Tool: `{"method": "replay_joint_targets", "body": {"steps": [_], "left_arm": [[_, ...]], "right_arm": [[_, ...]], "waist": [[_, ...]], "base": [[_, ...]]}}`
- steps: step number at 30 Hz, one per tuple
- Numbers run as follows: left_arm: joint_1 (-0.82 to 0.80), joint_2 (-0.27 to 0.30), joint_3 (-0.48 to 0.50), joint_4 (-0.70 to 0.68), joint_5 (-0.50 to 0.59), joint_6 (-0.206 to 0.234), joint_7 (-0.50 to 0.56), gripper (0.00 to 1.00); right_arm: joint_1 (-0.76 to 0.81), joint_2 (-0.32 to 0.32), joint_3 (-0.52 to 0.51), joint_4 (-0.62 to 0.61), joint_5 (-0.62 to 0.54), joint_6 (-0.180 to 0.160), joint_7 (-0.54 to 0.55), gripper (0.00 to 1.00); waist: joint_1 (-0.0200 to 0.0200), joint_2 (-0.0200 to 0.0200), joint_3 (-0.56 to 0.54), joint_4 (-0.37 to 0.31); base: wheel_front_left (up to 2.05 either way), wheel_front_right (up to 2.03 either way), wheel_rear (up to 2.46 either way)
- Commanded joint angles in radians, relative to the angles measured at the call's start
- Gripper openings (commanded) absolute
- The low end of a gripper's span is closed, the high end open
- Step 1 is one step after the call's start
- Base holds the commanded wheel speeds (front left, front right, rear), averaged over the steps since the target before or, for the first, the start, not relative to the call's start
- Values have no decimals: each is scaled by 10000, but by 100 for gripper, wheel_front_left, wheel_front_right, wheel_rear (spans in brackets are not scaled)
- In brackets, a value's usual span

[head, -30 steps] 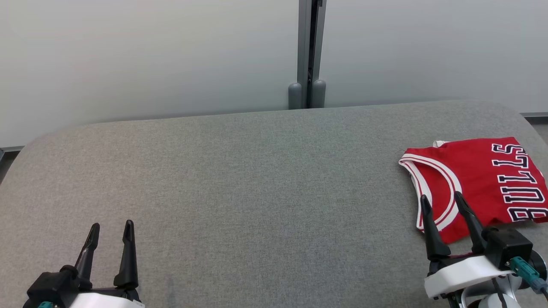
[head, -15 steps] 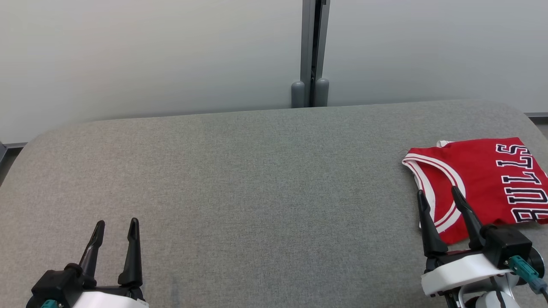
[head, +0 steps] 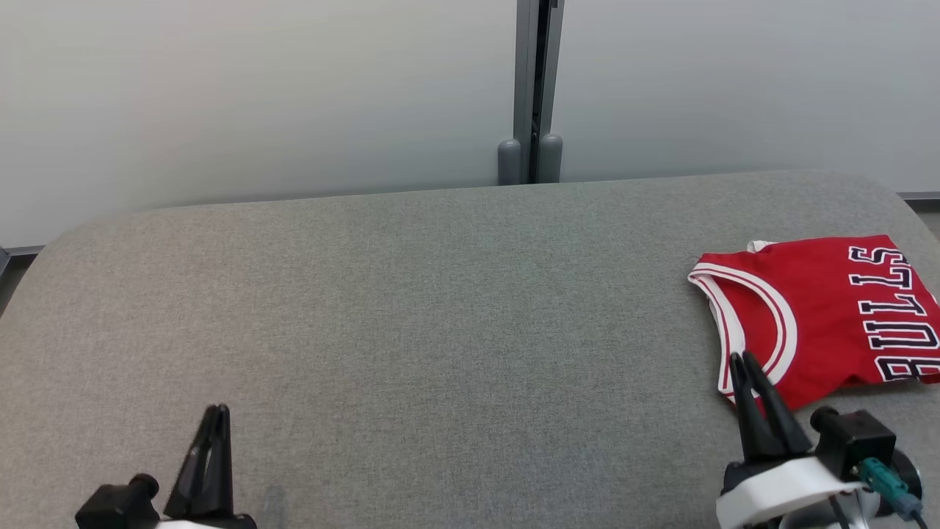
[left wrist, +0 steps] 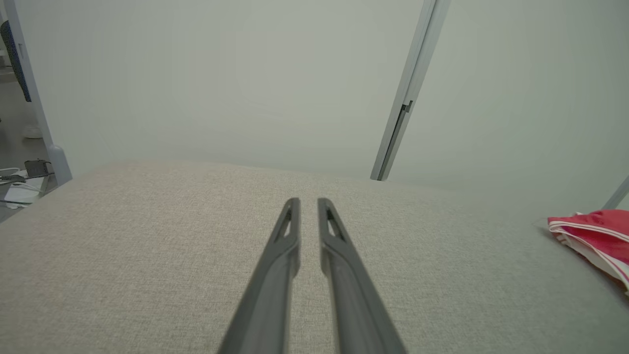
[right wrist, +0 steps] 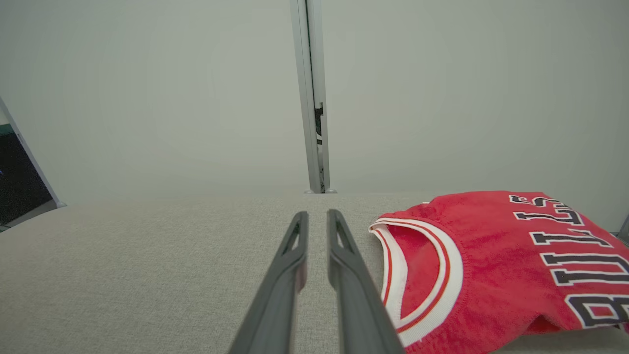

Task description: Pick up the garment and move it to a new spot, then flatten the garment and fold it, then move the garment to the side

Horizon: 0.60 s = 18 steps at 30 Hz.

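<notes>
Left gripper [head: 217,410]: sat low at lower left, fingers pointing up the head view; jaws drawn almost together, slim gap, empty.
Right gripper [head: 742,358]: sat lower right, fingers leaning slightly left; jaws likewise, empty.

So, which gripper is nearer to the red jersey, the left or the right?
The right. The right gripper is just beside the red jersey, at its near corner; the left gripper is far off to its left.

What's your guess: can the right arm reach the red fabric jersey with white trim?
Probably yes. The right end effector is close beside the red fabric jersey with white trim on the grey padded table, with nothing between them.
</notes>
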Motion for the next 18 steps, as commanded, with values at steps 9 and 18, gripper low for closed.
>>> {"method": "replay_joint_targets", "body": {"steps": [9,18], "left_arm": [[-295,-20,142,48,-1587,-28,491,0],[-481,-55,197,43,-3051,-55,878,0]], "right_arm": [[-94,-9,-238,-55,1760,0,454,0],[-151,-10,-448,-82,3363,0,863,0]], "waist": [[0,0,15,14],[0,0,31,28]], "base": [[0,0,0],[0,0,0]]}}
